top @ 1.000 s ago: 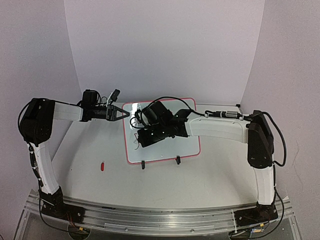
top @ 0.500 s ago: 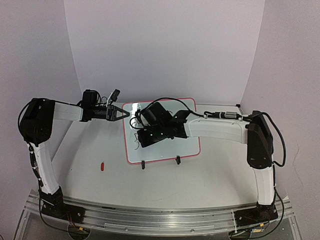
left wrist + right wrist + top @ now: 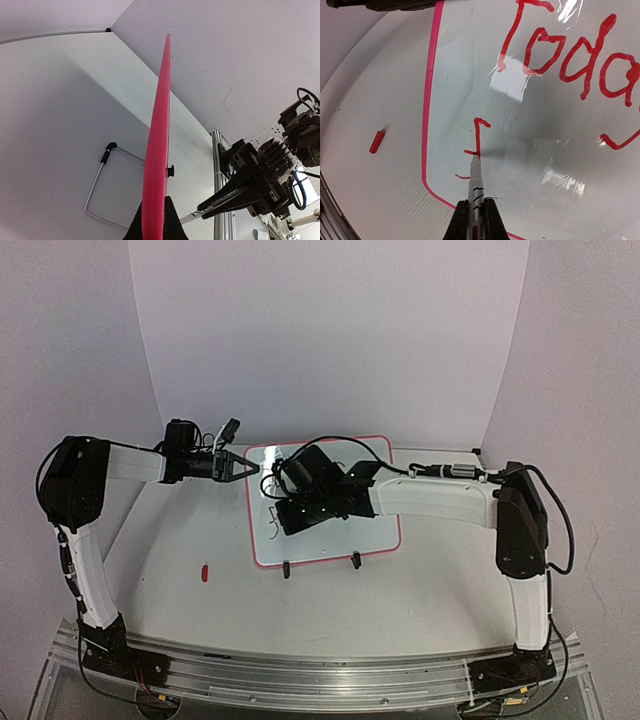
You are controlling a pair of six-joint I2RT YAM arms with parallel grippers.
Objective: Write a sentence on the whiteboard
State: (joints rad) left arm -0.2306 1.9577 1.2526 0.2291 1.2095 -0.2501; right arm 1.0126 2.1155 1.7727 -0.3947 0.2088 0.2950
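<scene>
Right gripper, clamped tight on a marker whose tip touches the whiteboard at the f starting the second line of the sentence, could smear strokes or tip the propped board if the left gripper, pinching its left edge, slips.

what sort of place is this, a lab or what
Most likely a robot lab test bench: a plain white backdrop curves around the table, with the left arm and right arm mounted on an aluminium rail.
</scene>
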